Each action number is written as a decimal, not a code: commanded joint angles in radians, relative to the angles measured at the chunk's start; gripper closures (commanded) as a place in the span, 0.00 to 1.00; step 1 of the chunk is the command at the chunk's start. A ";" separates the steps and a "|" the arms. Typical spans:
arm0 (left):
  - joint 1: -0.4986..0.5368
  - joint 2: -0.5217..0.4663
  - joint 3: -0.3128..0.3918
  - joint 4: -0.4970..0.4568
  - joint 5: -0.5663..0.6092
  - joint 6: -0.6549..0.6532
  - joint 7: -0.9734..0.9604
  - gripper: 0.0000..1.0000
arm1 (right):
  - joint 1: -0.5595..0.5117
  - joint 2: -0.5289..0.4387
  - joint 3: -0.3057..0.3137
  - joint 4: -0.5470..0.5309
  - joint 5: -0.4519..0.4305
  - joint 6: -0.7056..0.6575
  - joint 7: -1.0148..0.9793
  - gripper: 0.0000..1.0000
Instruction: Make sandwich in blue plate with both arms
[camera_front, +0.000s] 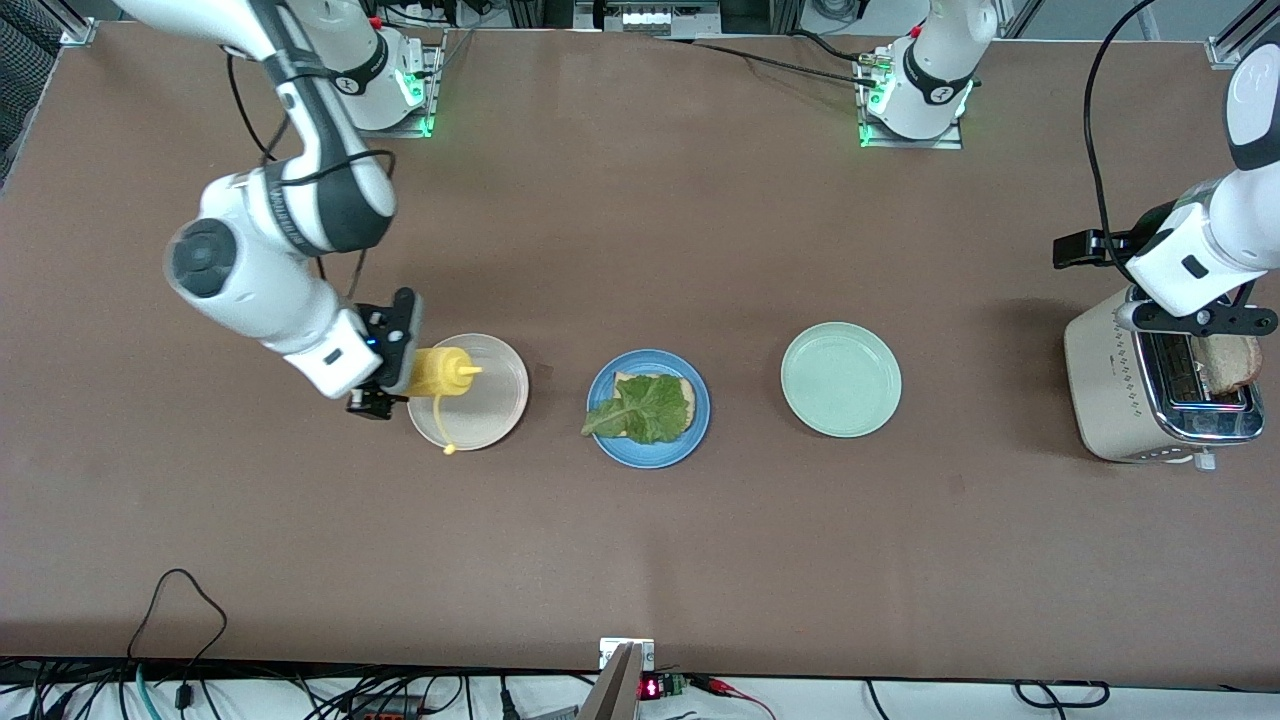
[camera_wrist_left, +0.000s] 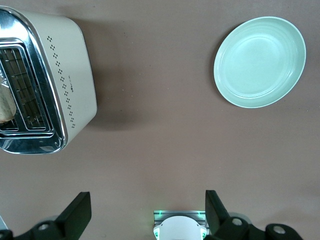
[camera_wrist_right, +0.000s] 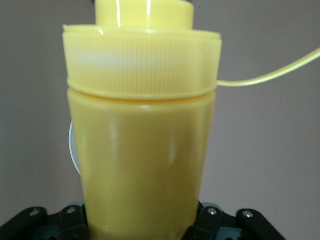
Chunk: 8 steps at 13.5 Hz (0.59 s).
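The blue plate sits mid-table with a bread slice and a ruffled green lettuce leaf on top. My right gripper is shut on a yellow squeeze bottle, tipped sideways over the cream plate, nozzle toward the blue plate. In the right wrist view the bottle fills the space between the jaws of the right gripper. My left gripper hangs open over the toaster, where a second bread slice stands in a slot. In its wrist view the left gripper holds nothing.
A pale mint-green plate lies between the blue plate and the toaster; the left wrist view also shows this plate and the toaster. The bottle's cap dangles on its tether over the cream plate's edge.
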 joint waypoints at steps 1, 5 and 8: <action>0.001 -0.010 -0.006 0.007 0.003 -0.019 -0.010 0.00 | 0.096 0.046 -0.006 -0.004 -0.115 0.067 0.150 1.00; 0.001 -0.010 -0.007 0.007 0.003 -0.019 -0.012 0.00 | 0.176 0.128 -0.008 0.004 -0.271 0.115 0.373 1.00; 0.002 -0.010 -0.006 0.007 0.003 -0.019 -0.010 0.00 | 0.208 0.177 -0.009 0.015 -0.342 0.127 0.499 1.00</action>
